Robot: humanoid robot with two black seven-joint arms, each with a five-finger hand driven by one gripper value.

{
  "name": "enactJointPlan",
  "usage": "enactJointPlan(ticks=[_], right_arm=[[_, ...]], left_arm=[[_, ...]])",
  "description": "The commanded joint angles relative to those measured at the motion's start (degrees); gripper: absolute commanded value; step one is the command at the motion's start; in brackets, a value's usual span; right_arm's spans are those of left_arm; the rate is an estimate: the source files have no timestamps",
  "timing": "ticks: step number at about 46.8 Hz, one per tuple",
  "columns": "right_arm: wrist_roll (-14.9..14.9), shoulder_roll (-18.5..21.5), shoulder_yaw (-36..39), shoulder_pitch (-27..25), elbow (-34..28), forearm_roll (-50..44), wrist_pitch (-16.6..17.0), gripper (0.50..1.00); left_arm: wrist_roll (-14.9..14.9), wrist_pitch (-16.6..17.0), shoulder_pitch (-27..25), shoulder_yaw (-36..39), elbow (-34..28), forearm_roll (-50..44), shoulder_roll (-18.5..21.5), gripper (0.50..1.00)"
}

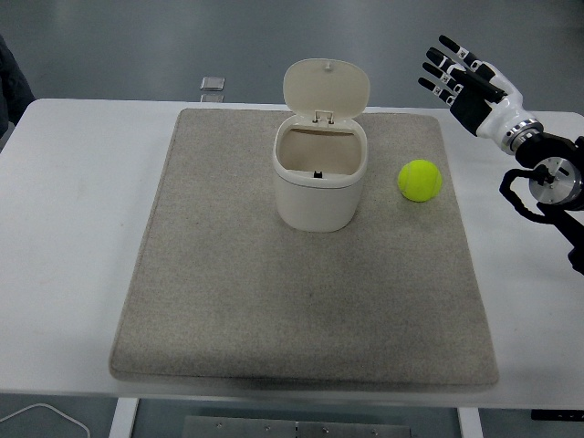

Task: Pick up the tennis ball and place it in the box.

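Nearest the camera runs the front edge of one white table (64,228), and on it lies one grey mat (228,301) that covers most of the top. On the mat stands one cream box (319,187) with its hinged lid (327,88) tipped up and back, the inside open to view, and just to its right, apart from it, one yellow tennis ball (420,180) rests on the mat. One right hand (464,80) hangs above the table's far right corner with all five fingers spread wide and nothing in them, well clear of the ball, while one small grey object (213,84) sits at the table's far edge
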Motion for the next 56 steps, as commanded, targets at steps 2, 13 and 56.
enactJointPlan(ticks=[2,13,56], right_arm=[[0.0,0.06,0.04,0.07,0.0,0.0,0.0,0.915],[0.0,0.06,0.04,-0.01,0.0,0.0,0.09,0.915],[-0.09,-2.75,-1.1,1.04,0.0,-15.11,4.66,0.919]], left_arm=[[-0.08,0.05,0.0,-0.05,0.08,0.0,0.0,0.99],[0.01,0.05,0.0,0.04,0.0,0.0,0.0,0.992],[-0.08,0.14,-0.09,0.04,0.35,0.0,0.0,0.992]])
